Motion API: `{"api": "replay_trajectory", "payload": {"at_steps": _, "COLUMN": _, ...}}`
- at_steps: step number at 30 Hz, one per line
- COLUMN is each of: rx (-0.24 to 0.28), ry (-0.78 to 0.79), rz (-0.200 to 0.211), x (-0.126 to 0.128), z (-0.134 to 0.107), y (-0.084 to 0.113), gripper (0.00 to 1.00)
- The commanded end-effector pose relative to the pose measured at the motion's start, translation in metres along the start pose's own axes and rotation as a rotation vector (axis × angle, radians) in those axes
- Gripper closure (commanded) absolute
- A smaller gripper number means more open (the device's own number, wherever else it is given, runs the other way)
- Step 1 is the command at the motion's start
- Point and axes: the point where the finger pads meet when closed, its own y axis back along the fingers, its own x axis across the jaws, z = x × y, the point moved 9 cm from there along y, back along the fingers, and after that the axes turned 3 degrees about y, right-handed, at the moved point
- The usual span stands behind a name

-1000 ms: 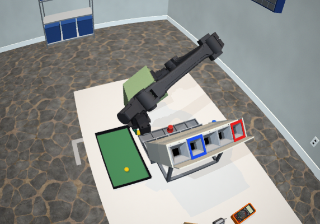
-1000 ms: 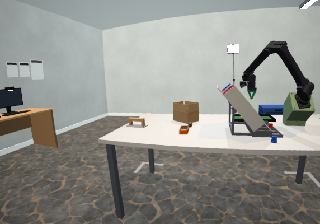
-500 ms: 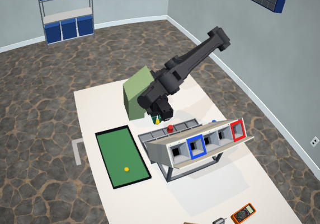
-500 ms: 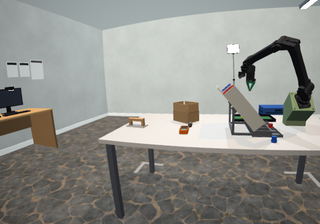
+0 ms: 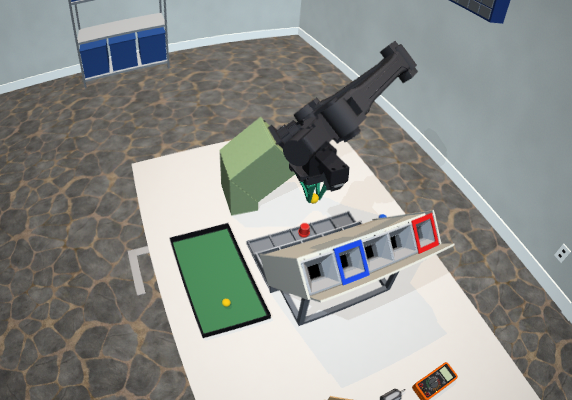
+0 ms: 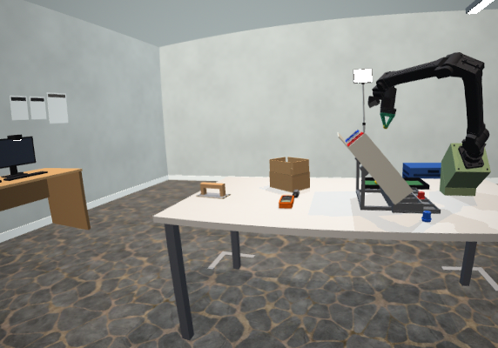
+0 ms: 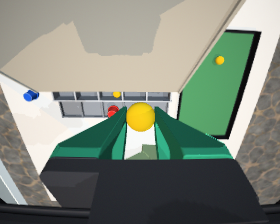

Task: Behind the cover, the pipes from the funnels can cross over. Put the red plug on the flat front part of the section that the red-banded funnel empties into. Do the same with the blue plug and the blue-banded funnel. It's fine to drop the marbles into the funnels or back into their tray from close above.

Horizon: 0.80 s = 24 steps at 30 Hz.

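My gripper (image 5: 314, 198) (image 6: 385, 127) (image 7: 140, 112) is shut on a yellow marble, high above the table behind the funnel stand. The red plug (image 5: 304, 230) (image 6: 420, 195) (image 7: 113, 111) stands on the flat front part of the middle section. Another marble (image 7: 116, 94) lies in that section, behind the plug. The blue plug (image 5: 382, 216) (image 6: 427, 216) (image 7: 31, 95) stands on the table beside the sections. One marble (image 5: 226, 302) (image 7: 219, 60) lies in the green tray (image 5: 210, 265) (image 7: 212, 100). The red-banded funnel (image 5: 417, 236) is at one end; the blue-banded funnel (image 5: 348, 247) is second from the other.
The sloping beige cover (image 6: 380, 170) (image 7: 117, 70) hides the pipes and rises between the sections and the funnels. The green arm base (image 5: 255, 165) (image 6: 462, 171) stands behind the sections. A multimeter (image 5: 435, 381) (image 6: 286, 201) and a cardboard box (image 6: 289, 176) are beyond the stand.
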Motion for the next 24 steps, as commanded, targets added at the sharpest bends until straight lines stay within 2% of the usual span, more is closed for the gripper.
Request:
{"api": "replay_trajectory", "payload": {"at_steps": 1, "rx": -0.048, "ry": 0.008, "rz": -0.036, "x": 0.01, "z": 0.017, "y": 0.035, "gripper": 1.0}}
{"api": "replay_trajectory", "payload": {"at_steps": 11, "rx": -0.054, "ry": 0.008, "rz": -0.037, "x": 0.02, "z": 0.021, "y": 0.045, "gripper": 1.0}}
{"api": "replay_trajectory", "payload": {"at_steps": 12, "rx": -0.05, "ry": 0.001, "rz": -0.031, "x": 0.011, "z": 0.02, "y": 0.038, "gripper": 1.0}}
{"api": "replay_trajectory", "payload": {"at_steps": 18, "rx": -0.043, "ry": 0.001, "rz": -0.026, "x": 0.011, "z": 0.023, "y": 0.035, "gripper": 1.0}}
{"api": "replay_trajectory", "payload": {"at_steps": 21, "rx": -0.022, "ry": 0.019, "rz": -0.021, "x": 0.016, "z": 0.032, "y": 0.024, "gripper": 1.0}}
{"api": "replay_trajectory", "payload": {"at_steps": 24, "rx": -0.022, "ry": 0.021, "rz": -0.02, "x": 0.017, "z": 0.039, "y": 0.022, "gripper": 1.0}}
